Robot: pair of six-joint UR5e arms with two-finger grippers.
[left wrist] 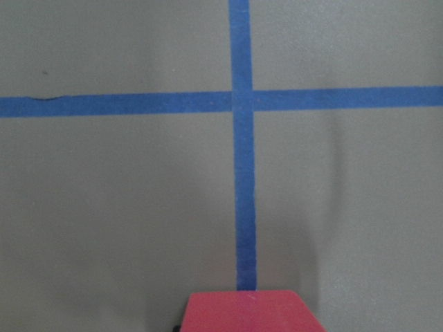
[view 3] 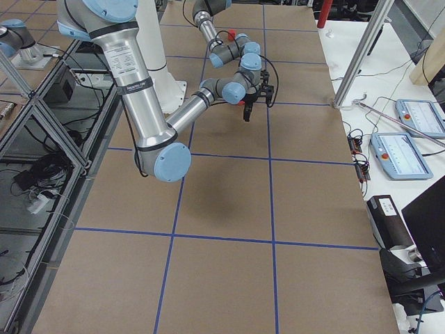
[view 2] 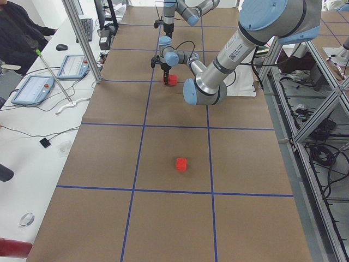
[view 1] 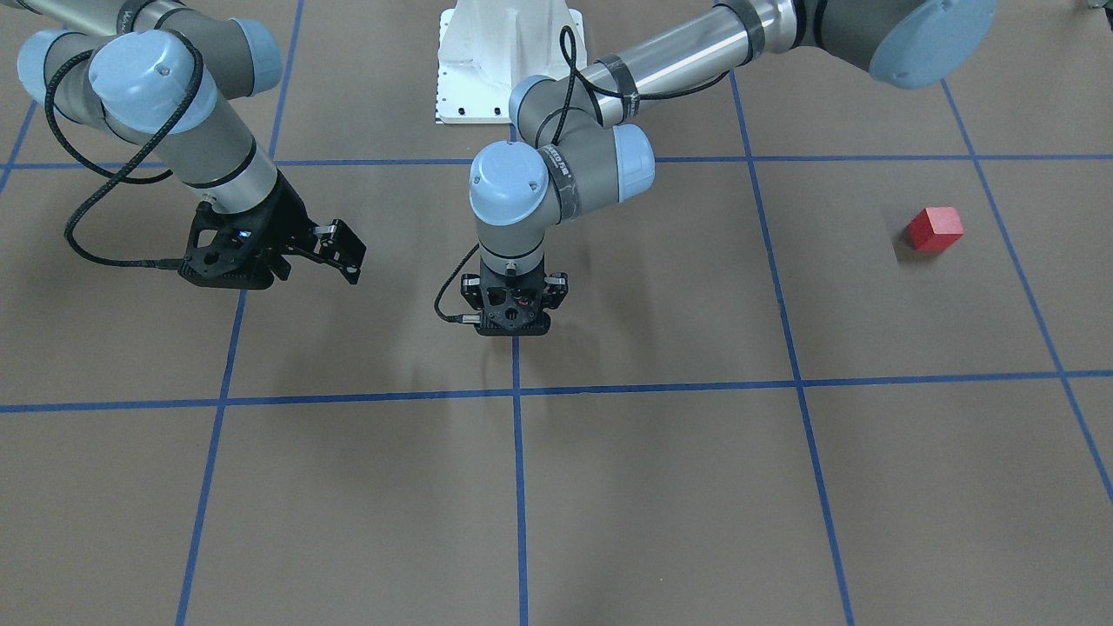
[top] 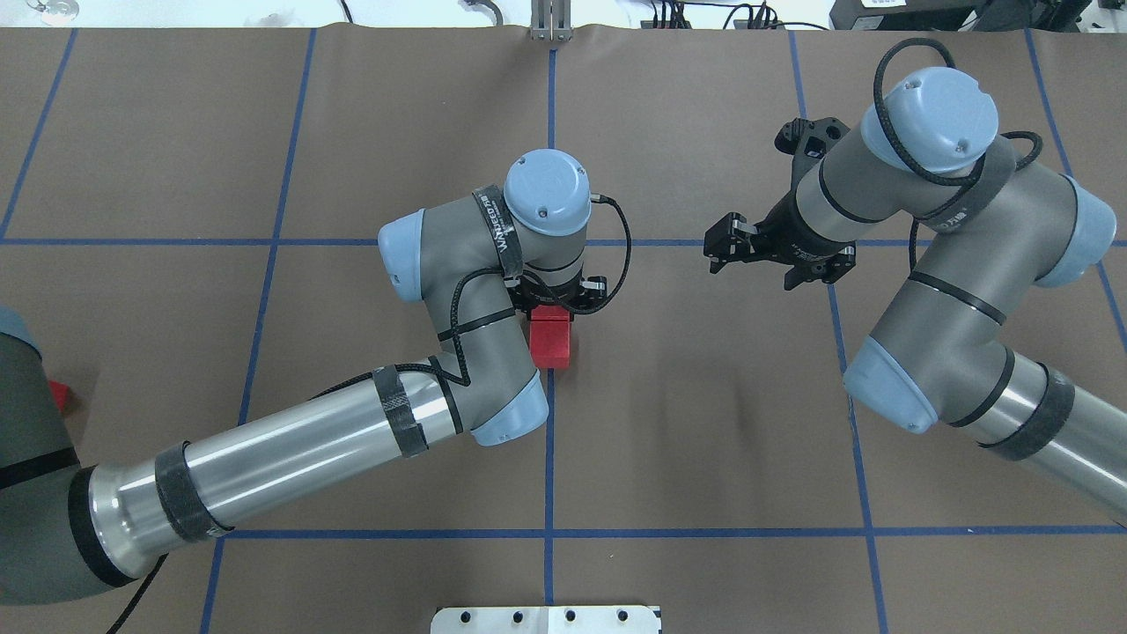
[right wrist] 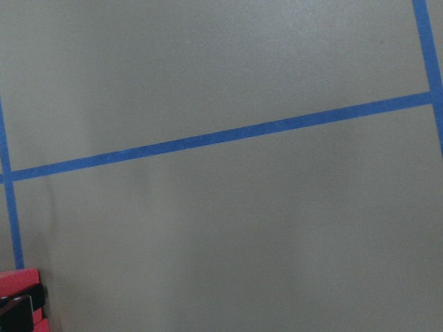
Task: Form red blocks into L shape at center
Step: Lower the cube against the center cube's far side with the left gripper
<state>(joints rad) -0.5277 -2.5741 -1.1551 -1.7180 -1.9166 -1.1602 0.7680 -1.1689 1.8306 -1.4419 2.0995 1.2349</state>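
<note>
Red under my tool: a red block (top: 552,343) sits directly beneath my left gripper (view 1: 514,317) and shows on the side towards my base. In the wrist view its top fills the bottom edge, on the middle blue tape line (left wrist: 241,194).
How many there: the red patch looks long. I cannot tell whether it is one cube or two touching.
My tool: it points straight down, low over the centre patch (top: 607,396) of the brown surface (view 1: 661,287). Its fingertips clamp the block.
Other tool: my right gripper (view 1: 346,254) is tilted above the surface, its fingers apart with nothing between them. It is well apart from the block, off to my right.
Well apart: a lone red block (view 1: 935,229) rests on the surface far out to the left of my left gripper, inside a grid square.
</note>
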